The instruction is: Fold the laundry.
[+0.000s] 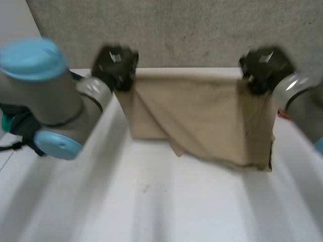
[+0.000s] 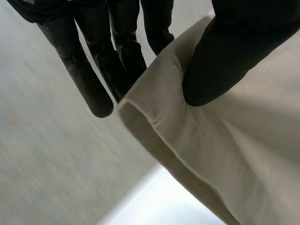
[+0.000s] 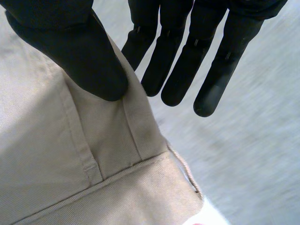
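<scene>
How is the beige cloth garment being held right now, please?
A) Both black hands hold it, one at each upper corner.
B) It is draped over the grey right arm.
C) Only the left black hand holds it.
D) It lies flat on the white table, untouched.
A: the left hand and the right hand each pinch an upper corner of the beige cloth garment between thumb and fingers.

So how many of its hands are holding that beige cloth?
2. The left hand pinches the cloth at its left corner, the right hand at its right corner.
</scene>
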Action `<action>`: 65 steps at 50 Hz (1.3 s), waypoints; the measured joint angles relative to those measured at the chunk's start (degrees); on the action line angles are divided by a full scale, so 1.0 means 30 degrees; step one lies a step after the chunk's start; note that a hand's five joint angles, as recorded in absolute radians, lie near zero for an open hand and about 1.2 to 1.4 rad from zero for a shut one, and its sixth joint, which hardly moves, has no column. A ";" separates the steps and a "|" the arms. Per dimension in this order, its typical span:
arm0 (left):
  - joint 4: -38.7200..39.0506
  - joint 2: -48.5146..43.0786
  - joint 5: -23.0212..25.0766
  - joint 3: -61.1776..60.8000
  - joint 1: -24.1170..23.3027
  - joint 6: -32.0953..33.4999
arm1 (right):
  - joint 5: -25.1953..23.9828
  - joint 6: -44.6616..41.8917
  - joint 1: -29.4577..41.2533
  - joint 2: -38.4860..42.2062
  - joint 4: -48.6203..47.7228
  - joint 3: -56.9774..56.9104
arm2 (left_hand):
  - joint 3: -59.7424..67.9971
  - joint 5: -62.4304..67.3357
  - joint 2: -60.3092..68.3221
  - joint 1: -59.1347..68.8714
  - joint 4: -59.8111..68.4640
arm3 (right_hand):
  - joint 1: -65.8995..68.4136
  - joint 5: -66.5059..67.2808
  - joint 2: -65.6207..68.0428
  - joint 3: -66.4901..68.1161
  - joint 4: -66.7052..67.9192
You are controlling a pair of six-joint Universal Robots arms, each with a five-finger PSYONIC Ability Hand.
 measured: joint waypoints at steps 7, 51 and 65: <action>-0.0077 0.6014 -0.0194 -0.0102 -0.0580 -0.0948 | -0.0106 -0.0567 -0.0440 -0.4667 0.3610 -0.3580 | 0.0084 0.0000 0.0053 0.0000 0.0005 | 0.0000 0.0009 0.0000 0.0003 0.0006; 0.3200 -0.4638 0.1513 0.5032 0.1976 -0.0445 | 0.3674 0.0175 0.0742 0.6429 -0.1385 -0.7544 | 0.0096 0.0000 0.0069 0.0000 0.0084 | 0.0000 0.0105 0.0000 0.0089 0.0024; 0.6710 -0.8356 0.0481 1.0226 0.1825 0.0202 | 0.4151 -0.2078 0.1803 0.8978 -0.9231 -0.8626 | -1.8676 -1.7884 -1.8834 -1.8232 -1.8986 | -1.7219 -1.8026 -1.8487 -1.8677 -1.8920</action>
